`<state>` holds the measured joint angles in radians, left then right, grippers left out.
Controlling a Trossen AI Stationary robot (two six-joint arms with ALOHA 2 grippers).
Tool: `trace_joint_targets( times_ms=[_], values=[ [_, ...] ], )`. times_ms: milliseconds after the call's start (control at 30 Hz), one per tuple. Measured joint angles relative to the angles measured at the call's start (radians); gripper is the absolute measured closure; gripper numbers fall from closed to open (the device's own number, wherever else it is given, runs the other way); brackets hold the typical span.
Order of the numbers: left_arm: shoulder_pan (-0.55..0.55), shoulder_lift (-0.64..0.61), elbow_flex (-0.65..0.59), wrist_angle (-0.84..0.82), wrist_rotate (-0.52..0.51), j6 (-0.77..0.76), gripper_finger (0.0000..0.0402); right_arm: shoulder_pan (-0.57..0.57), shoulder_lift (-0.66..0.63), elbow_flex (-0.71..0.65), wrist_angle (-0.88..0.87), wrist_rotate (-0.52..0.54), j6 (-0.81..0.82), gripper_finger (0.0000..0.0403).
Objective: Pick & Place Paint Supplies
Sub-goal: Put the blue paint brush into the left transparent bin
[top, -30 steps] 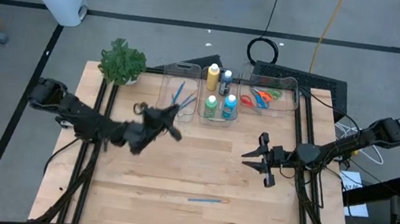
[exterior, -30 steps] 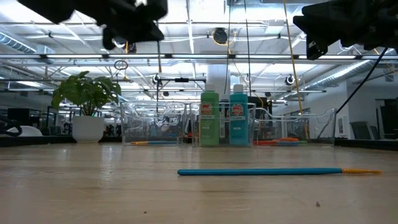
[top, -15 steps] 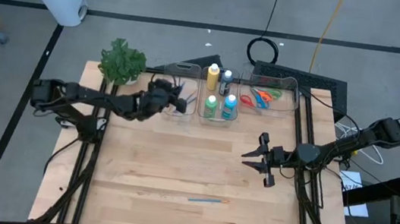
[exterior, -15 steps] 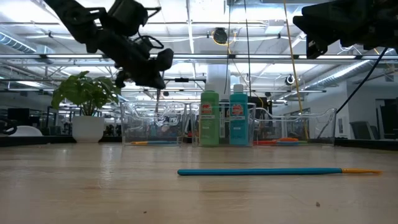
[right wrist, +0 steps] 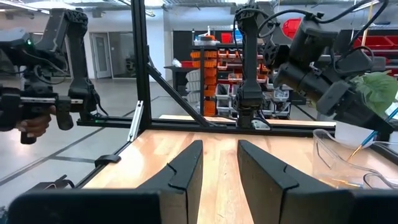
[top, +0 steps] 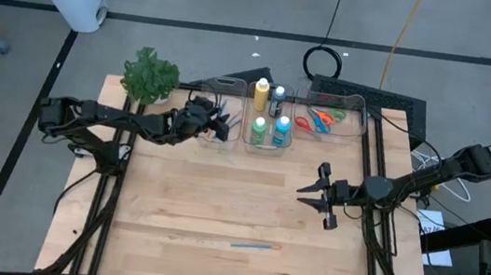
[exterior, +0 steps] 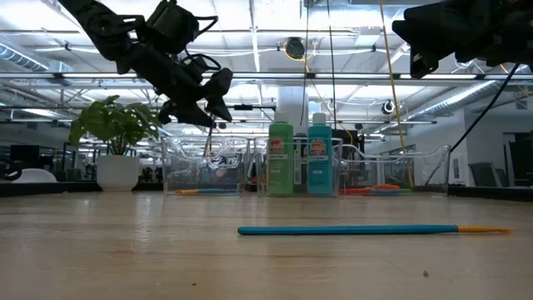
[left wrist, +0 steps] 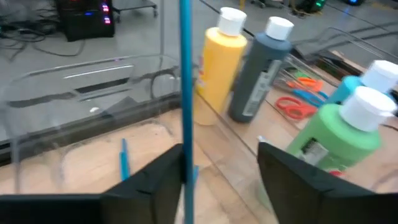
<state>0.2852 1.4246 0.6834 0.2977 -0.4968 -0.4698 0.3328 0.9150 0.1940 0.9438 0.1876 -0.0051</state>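
Wood tabletop (top: 219, 200) under you, bins along the far edge, and your left gripper (top: 213, 122) hung over the left bin (top: 217, 85), fingers opening to release a brush (left wrist: 185, 93). From the left wrist the blue shaft ran straight up by the left pad only, so you were releasing it upright, likely so it would drop cleanly inside the walls. Another brush (left wrist: 124, 158) already lay on that bin's floor, which is why you aimed there. Next door the yellow bottle (top: 261, 93), dark bottle (top: 278, 97), green bottle (top: 259, 130) and blue bottle (top: 282, 130) stood grouped in the middle bin, and the scissors (top: 320, 119) lay in the right one: sorted by kind. Your right gripper (top: 312, 194) waited well apart, fingers spread, holding nothing. One last brush (top: 256, 246) lay loose near the front edge, my guess for the next pick.
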Motion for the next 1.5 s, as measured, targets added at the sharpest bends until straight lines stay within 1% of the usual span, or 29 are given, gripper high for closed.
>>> trace_joint_targets(
  times_ms=[133, 300, 367, 467, 533, 600, 667, 700, 733, 800, 867, 967, 1067, 1133, 1233, 1367, 1500],
  values=[
    [0.0, -0.014, 0.0, 0.01, 0.06, 0.047, 0.0147, 0.0, 0.0, 0.0, -0.005, 0.0, -0.005, 0.0312],
    [0.0, -0.029, 0.001, -0.003, 0.07, 0.021, 0.0113, 0.0, 0.0, 0.0, -0.002, 0.0, -0.006, 0.0312],
    [0.001, -0.031, 0.002, 0.002, 0.078, 0.021, 0.0107, 0.0, 0.0, 0.0, -0.002, -0.001, -0.005, 0.0312],
    [-0.002, -0.046, -0.001, -0.013, 0.132, 0.033, 0.0103, 0.0, 0.0, 0.0, -0.004, -0.001, 0.01, 0.0312],
    [-0.008, -0.066, 0.001, -0.01, 0.183, 0.028, 0.0103, 0.0, 0.0, 0.0, -0.005, -0.005, 0.023, 0.0312],
    [-0.019, -0.095, 0.001, -0.035, 0.259, -0.015, 0.0103, 0.01, 0.0, 0.0, 0.008, -0.012, 0.044, 0.0312],
    [-0.043, -0.12, 0.001, -0.039, 0.341, -0.054, 0.0103, 0.038, 0.0, 0.0, 0.02, -0.064, 0.061, 0.0309],
    [-0.063, -0.133, -0.004, -0.044, 0.37, -0.059, 0.0103, 0.062, 0.0, 0.0, 0.021, -0.097, 0.069, 0.0305],
    [-0.087, -0.143, -0.008, -0.047, 0.378, -0.056, 0.0103, 0.09, 0.004, 0.0, 0.02, -0.116, 0.078, 0.0299],
    [-0.15, -0.149, -0.016, -0.03, 0.349, -0.037, 0.0103, 0.172, 0.024, 0.002, 0.017, -0.108, 0.096, 0.0282],
    [-0.215, -0.149, -0.027, -0.01, 0.278, -0.022, 0.0103, 0.264, 0.062, 0.019, -0.005, -0.056, 0.093, 0.0261],
    [-0.302, -0.149, -0.029, 0.011, 0.175, -0.009, 0.0103, 0.395, 0.157, 0.083, -0.079, 0.092, 0.068, 0.0223],
    [-0.366, -0.149, -0.029, 0.015, 0.099, -0.01, 0.0103, 0.473, 0.282, 0.184, -0.242, 0.225, 0.091, 0.019],
    [-0.397, -0.149, -0.029, 0.017, 0.077, -0.019, 0.0103, 0.487, 0.372, 0.254, -0.361, 0.258, 0.139, 0.0177],
    [-0.431, -0.149, -0.029, 0.021, 0.069, -0.022, 0.0103, 0.486, 0.505, 0.329, -0.467, 0.258, 0.202, 0.0174],
    [-0.453, -0.141, -0.029, 0.02, 0.062, -0.023, 0.0103, 0.469, 0.655, 0.373, -0.461, 0.257, 0.203, 0.0186],
    [-0.467, -0.141, -0.03, 0.023, 0.04, -0.023, 0.0103, 0.423, 0.747, 0.378, -0.42, 0.256, 0.226, 0.0202]
  ],
)
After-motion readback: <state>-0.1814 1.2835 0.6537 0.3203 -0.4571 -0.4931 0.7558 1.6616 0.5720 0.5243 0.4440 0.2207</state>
